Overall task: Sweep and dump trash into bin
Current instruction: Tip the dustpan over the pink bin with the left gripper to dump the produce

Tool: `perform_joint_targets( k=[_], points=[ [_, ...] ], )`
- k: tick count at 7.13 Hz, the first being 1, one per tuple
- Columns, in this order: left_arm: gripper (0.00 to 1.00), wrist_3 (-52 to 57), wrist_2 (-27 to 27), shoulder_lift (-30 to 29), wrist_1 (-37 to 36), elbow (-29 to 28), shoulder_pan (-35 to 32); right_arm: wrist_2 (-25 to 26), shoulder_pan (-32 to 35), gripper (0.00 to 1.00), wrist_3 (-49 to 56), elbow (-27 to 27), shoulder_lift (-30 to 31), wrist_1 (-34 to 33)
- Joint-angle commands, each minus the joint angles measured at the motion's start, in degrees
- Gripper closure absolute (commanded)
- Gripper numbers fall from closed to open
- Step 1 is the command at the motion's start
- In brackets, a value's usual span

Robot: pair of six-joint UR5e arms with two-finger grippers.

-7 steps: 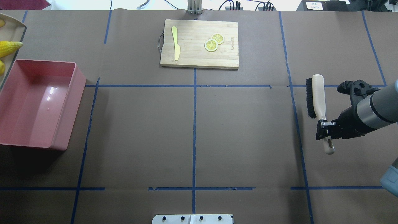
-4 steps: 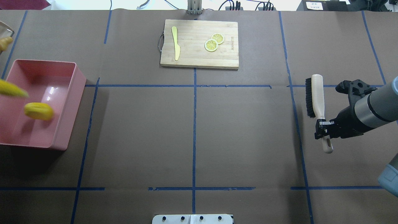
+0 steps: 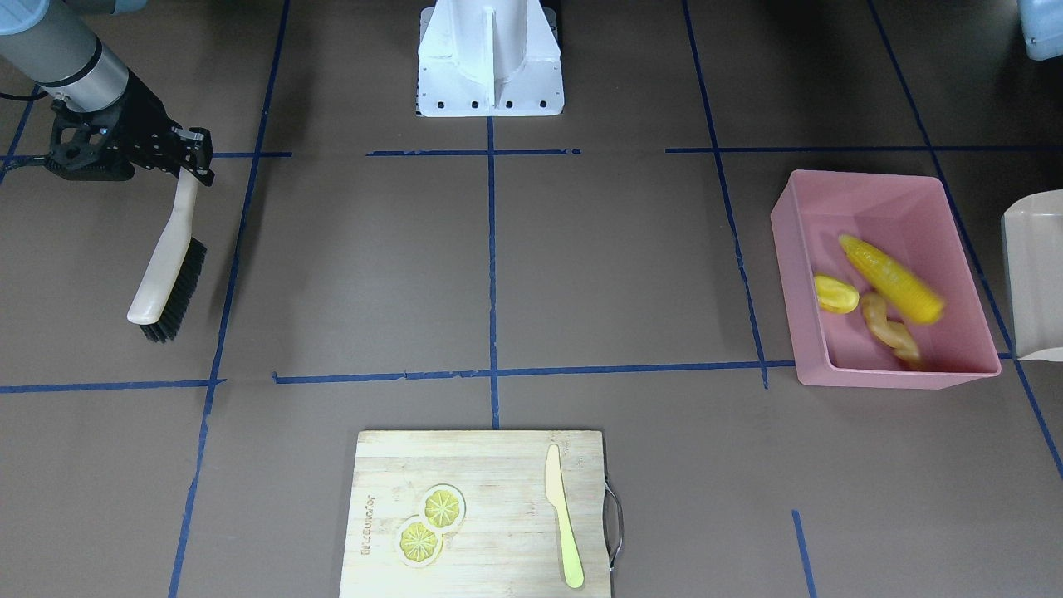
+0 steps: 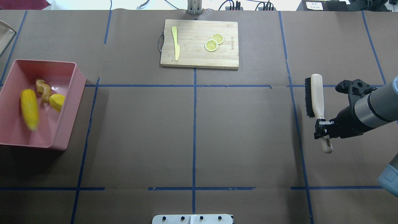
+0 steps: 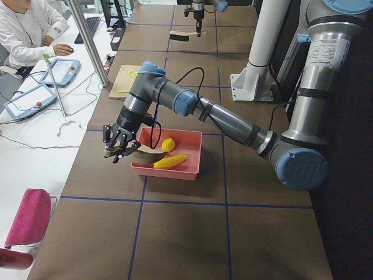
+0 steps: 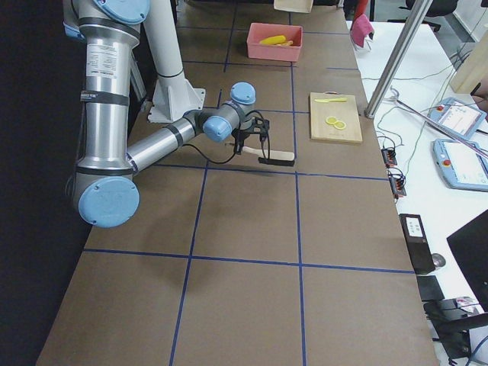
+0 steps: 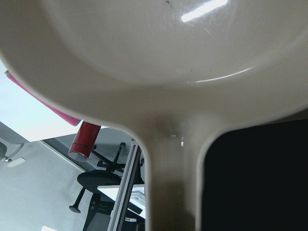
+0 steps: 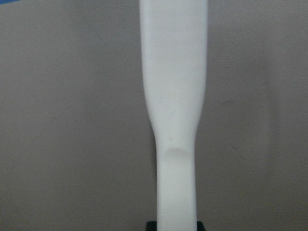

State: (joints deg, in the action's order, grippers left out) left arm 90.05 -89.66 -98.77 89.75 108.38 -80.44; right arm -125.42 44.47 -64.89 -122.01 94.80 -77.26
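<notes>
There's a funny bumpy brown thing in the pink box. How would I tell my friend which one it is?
Find the big pink bin at the end of the table on the robot's left. Three toy foods lie in it, and the ginger root is the one nearest the wall farthest from the robot. It is tan, knobbly and twisted, while the corn cob and the potato piece are bright yellow.

The large pink rectangular tub [image 4: 71, 105] and beige dustpan [image 7: 154, 48] look like glossy plastic. The pale cutting board [image 4: 199, 57] is matt wood, and the desk [image 4: 140, 124] is covered in matt brown paper. The black-bristled brush [image 4: 317, 93] has a smooth handle, perhaps plastic.
</notes>
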Motion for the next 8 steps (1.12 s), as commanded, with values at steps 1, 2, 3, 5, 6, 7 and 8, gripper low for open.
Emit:
perform_joint_targets(
  k=[1, 2, 3, 5, 6, 7, 8],
  points=[
    [1.00, -11.06, -13.10, -0.98, -0.45, 0.16, 0.11, 0.00, 0.09, 0.99, 0.20, -0.15, 0.21, 0.00],
    [1.00, -16.60, -18.31, -1.86, -0.62, 0.17, 1.33, 0.00, 0.18, 0.99, 0.28, -0.07, 0.47, 0.09],
    [1.00, -24.14, -22.45, -3.96, -1.06, 0.25, 5.25, 0.00, 0.18, 0.99, 0.29, 0.02, 0.56, 0.09],
    [1.00, -33.78, -25.04, -10.35, -7.26, 1.04, 18.94, 0.34, 0.18, 0.99, 0.29, 0.54, 1.09, 2.53],
    [0.99, -40.93, -24.95, -13.96, -10.26, 1.22, 24.83, 0.52, 0.18, 0.99, 0.29, 0.90, 1.53, 2.81],
    [0.97, -49.62, -23.39, -14.52, -10.29, 1.13, 32.55, 0.44, 0.18, 0.99, 0.46, 1.08, 1.62, 2.82],
    [0.94, -51.97, -17.45, -14.52, -10.03, 1.04, 38.80, 0.44, 0.18, 0.99, 0.55, 1.60, 1.53, 2.90]
  ],
)
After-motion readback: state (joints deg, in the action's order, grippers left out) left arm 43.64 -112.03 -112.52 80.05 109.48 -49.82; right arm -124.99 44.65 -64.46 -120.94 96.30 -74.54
